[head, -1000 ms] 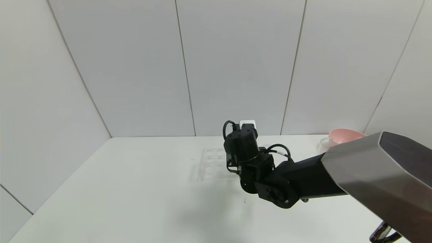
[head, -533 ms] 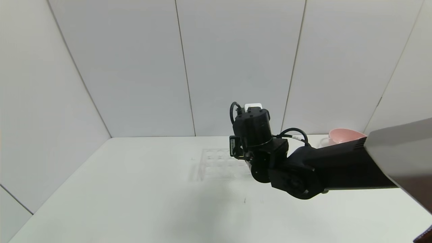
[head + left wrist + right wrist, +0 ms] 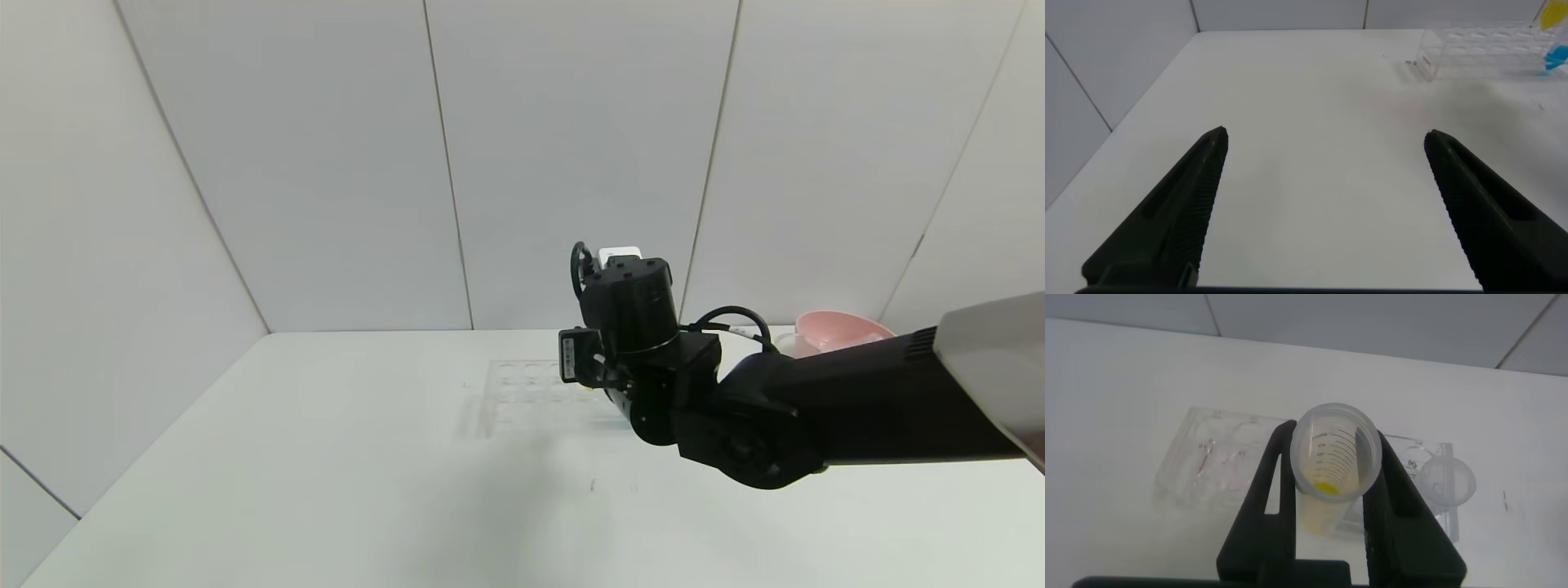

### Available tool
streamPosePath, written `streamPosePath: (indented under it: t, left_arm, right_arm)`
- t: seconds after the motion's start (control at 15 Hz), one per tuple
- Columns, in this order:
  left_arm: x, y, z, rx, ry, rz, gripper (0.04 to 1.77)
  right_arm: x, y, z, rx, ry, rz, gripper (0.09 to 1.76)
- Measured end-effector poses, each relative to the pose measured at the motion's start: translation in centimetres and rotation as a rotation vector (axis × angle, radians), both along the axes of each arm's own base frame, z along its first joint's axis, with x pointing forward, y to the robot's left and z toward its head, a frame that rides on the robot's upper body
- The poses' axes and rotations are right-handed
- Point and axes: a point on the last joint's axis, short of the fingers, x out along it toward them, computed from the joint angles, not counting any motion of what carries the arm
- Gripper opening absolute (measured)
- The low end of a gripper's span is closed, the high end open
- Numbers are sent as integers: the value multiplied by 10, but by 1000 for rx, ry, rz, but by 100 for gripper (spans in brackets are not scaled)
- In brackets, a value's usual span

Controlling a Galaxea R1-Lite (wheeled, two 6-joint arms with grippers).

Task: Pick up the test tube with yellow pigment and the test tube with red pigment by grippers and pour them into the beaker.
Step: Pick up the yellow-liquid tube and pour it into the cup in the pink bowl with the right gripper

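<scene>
Clear plastic with printed graduation marks and a spot of yellow liquid at its rounded bottom, the test tube with yellow pigment [image 3: 1335, 457] stood clamped between the black fingers [image 3: 1270, 494] of the right gripper [image 3: 1333, 486], seen mouth-on from the wrist. The right arm [image 3: 816, 408] reached over the white bench [image 3: 326, 490], above the clear tube rack [image 3: 1217, 469]. Just beside the rack sat the beaker [image 3: 1447, 483]. A pink bowl [image 3: 833, 327] stood at the bench's far right edge. The left gripper [image 3: 1323, 204] hung spread wide over bare bench, well apart from the rack [image 3: 1478, 49], where yellow and blue liquid showed at its end.
</scene>
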Motion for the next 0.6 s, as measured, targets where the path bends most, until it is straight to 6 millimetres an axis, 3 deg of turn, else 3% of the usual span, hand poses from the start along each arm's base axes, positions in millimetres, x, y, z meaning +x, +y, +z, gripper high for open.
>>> streamPosePath:
  t: [0.13, 0.27, 0.6]
  left_arm:
    - [0, 0, 0, 0, 0, 0, 172]
    - [0, 0, 0, 0, 0, 0, 172]
    - [0, 0, 0, 0, 0, 0, 172]
  right_arm:
    - [-11, -11, -1, 6, 50, 106, 52]
    - [-16, -36, 1, -5, 83, 186, 52]
    - [-8, -141, 17, -19, 111, 291, 52]
